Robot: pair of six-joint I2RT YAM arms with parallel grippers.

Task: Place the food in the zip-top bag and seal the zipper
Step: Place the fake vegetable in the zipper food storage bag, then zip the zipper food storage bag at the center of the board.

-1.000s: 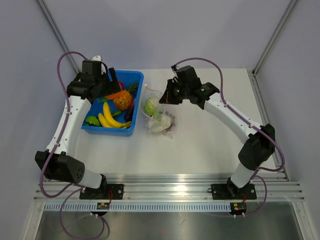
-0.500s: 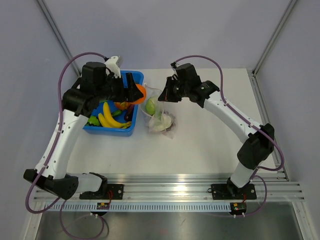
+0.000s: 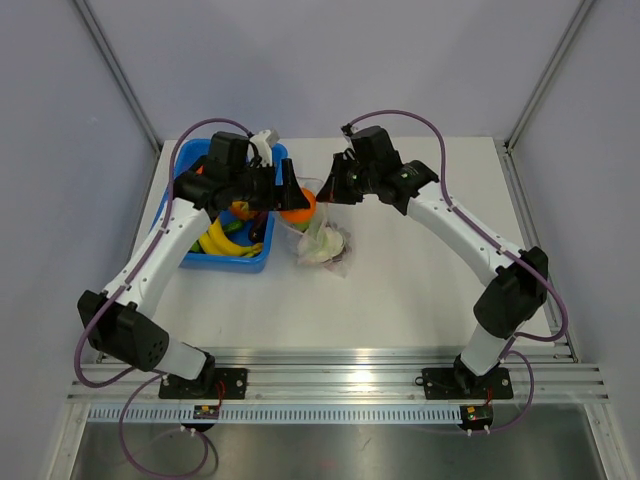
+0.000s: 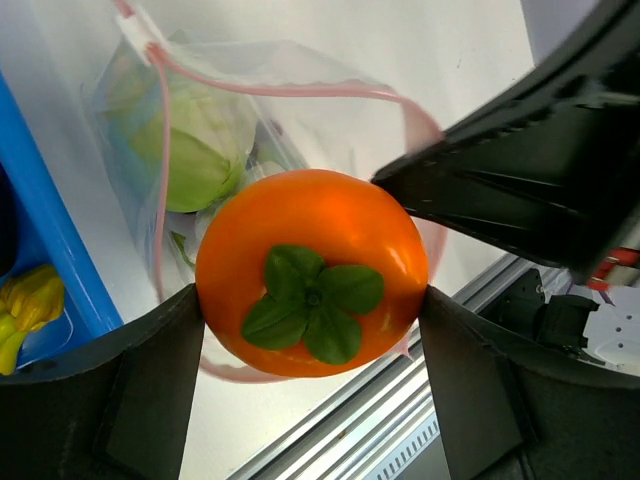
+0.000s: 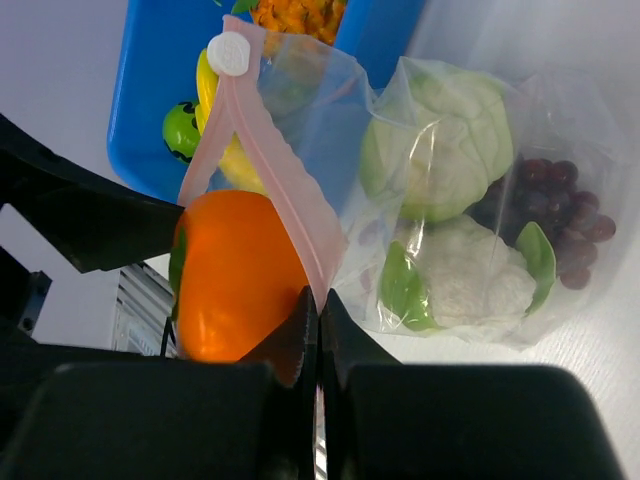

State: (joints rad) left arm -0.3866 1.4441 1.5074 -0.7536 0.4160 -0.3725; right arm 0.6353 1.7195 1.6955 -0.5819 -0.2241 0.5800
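Swinging over from the far corner of the blue tray, where it hung a second ago, the left claw now sits just off the tray's 3 o'clock side; its fingers are spread wide and grip the orange from both sides, leafy end toward the wrist camera. Half a second ago that fruit was still over the tray's right rim; it is now at the mouth of the zip-top bag, though whether it has passed the rim cannot be told. The right claw has stayed put at the orange's 3 o'clock, closed tight on the pink zipper and holding the mouth up; the bag's body has not shifted on the surface.

By count: one bag, lying at 3 o'clock of the one tray; one zipper with one white slider at its end; one orange in the air; three pieces inside the bag, namely one pale green cabbage, one white cauliflower piece with green leaves, and one bunch of purple grapes; one bunch of yellow bananas in the tray, its other contents mostly hidden by the left arm.
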